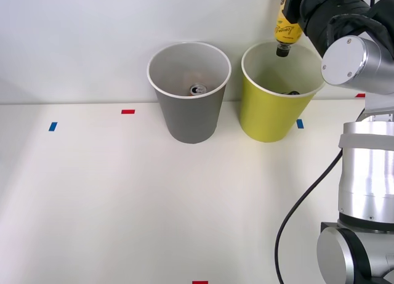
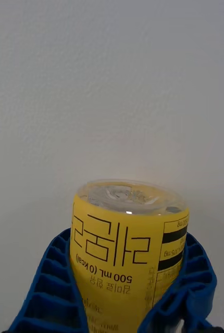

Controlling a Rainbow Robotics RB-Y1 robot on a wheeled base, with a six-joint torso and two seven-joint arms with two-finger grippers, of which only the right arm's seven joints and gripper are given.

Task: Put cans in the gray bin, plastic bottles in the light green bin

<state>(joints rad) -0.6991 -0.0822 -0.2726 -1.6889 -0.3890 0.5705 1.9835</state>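
Right pincer [image 2: 123, 307] clamps yellow bottle [image 2: 126, 250] — cap down, seemingly above light green bin [image 1: 271, 114].

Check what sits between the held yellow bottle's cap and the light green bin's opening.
Nothing: in the front view the yellow bottle hangs cap-down from the right hand, with bare air above the light green bin.

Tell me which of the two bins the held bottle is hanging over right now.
The light green bin, the one on the robot's right. The yellow bottle hangs cap-down above its opening in the right gripper; the gray bin beside it holds a can.
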